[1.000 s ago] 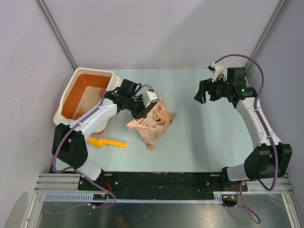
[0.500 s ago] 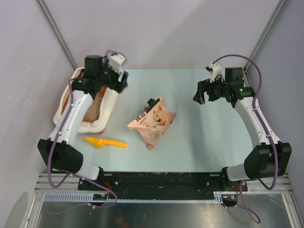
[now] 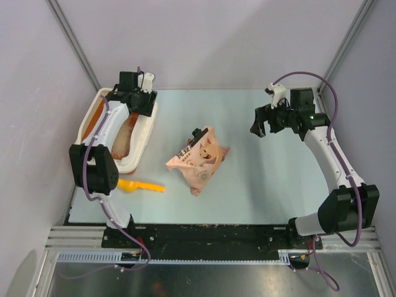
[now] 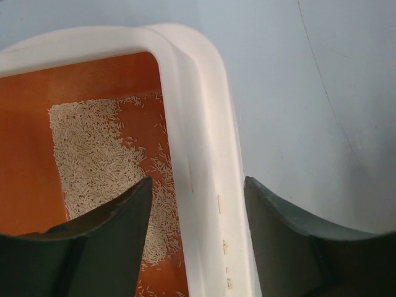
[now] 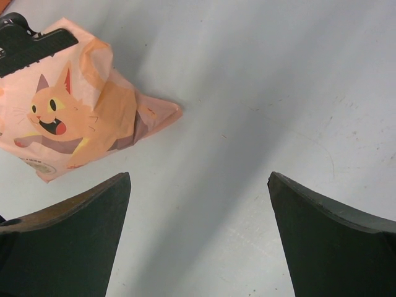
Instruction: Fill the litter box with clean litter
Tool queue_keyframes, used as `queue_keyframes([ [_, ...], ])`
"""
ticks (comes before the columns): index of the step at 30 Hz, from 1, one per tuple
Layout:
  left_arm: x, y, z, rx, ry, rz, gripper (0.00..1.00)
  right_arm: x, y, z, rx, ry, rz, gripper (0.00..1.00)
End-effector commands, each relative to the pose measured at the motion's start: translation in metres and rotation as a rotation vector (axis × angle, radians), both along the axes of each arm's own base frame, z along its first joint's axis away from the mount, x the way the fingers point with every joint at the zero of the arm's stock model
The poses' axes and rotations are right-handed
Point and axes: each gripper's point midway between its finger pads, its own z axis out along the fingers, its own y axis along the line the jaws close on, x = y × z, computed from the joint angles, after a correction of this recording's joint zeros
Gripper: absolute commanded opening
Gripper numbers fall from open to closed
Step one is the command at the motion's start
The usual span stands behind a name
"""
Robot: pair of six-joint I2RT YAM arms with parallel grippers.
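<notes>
The litter box [image 3: 146,133] stands at the far left, cream outside and orange inside. A patch of pale clean litter [image 3: 124,139] covers part of its floor. My left gripper [image 3: 141,104] is open over the box's far right rim. In the left wrist view the thick rim [image 4: 201,154] runs between the fingers, with a gap on each side of my left gripper [image 4: 198,204], and litter [image 4: 93,167] lies just inside. My right gripper [image 3: 262,124] hangs open above the table on the right, and the right wrist view shows nothing inside the right gripper [image 5: 198,204].
A pink-beige bag [image 3: 199,159] with a cat face lies mid-table, a black clip [image 3: 197,135] on its top; the right wrist view shows that bag [image 5: 74,111] too. A yellow-orange scoop [image 3: 140,185] lies in front of the box. Grey walls close in on three sides.
My left gripper let go of the bag, opened, and swung left and back to the litter box's far right rim. The bag stays lying on the table. The right arm barely moved.
</notes>
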Motion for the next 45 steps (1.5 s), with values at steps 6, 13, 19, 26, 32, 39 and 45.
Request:
queue_keyframes([
  [6,0.007,-0.002,0.017,-0.027,-0.045,-0.005,0.47,-0.001,-0.011,0.017,-0.009,-0.066,-0.026,0.99],
  [13,0.006,-0.001,0.01,-0.013,-0.03,-0.011,0.41,0.0,-0.012,0.015,-0.013,-0.063,-0.025,0.99],
  [19,0.0,-0.007,0.008,-0.028,-0.02,-0.049,0.41,0.001,-0.011,0.013,-0.013,-0.055,-0.024,0.99],
  [26,-0.009,-0.015,-0.007,-0.005,0.019,-0.093,0.32,0.001,-0.012,0.012,-0.015,-0.054,-0.024,0.99],
  [32,-0.012,-0.01,-0.014,0.009,0.039,-0.062,0.41,-0.001,-0.014,0.011,-0.019,-0.055,-0.025,1.0],
  [39,-0.007,-0.001,-0.013,0.04,0.032,-0.015,0.58,-0.004,-0.013,0.008,-0.017,-0.051,-0.022,1.0],
  [45,-0.007,-0.012,-0.011,0.006,0.029,-0.077,0.39,-0.004,-0.014,0.008,-0.02,-0.053,-0.024,1.0],
])
